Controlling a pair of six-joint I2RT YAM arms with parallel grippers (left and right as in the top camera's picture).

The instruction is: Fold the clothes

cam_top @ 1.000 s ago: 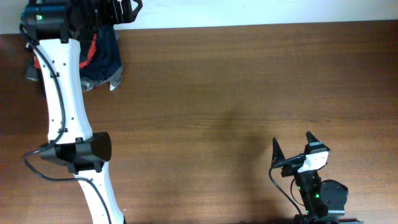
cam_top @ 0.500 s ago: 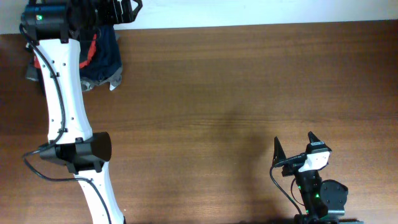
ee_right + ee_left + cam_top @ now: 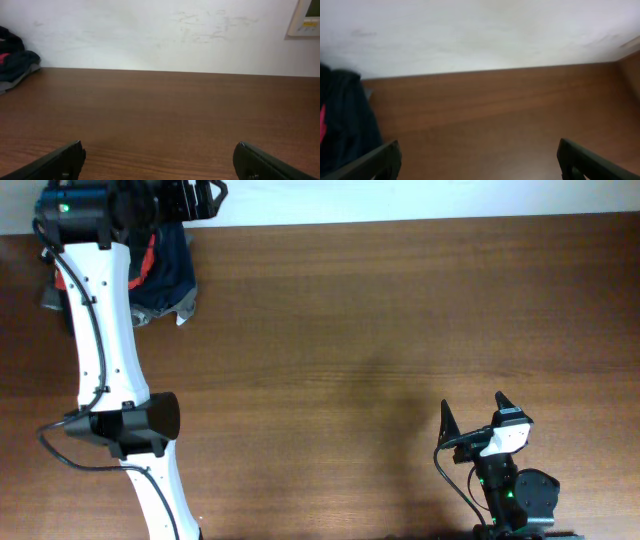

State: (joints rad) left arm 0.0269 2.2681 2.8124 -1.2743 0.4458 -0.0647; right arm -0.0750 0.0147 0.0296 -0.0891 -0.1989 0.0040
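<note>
One heap of garments [image 3: 168,272] (navy, red and grey show; a black T-shirt cannot be picked out) lies at the worktop's [image 3: 350,330] far-left corner. Beside it, two left fingers [image 3: 380,160] gape wide, empty. Near the front right, two right fingers [image 3: 62,160] likewise.

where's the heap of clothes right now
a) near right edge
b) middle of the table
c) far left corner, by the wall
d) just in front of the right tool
c: the overhead view shows the heap of clothes bunched at the far left corner of the table next to the wall, and the right wrist view also shows it at the far left.
</note>
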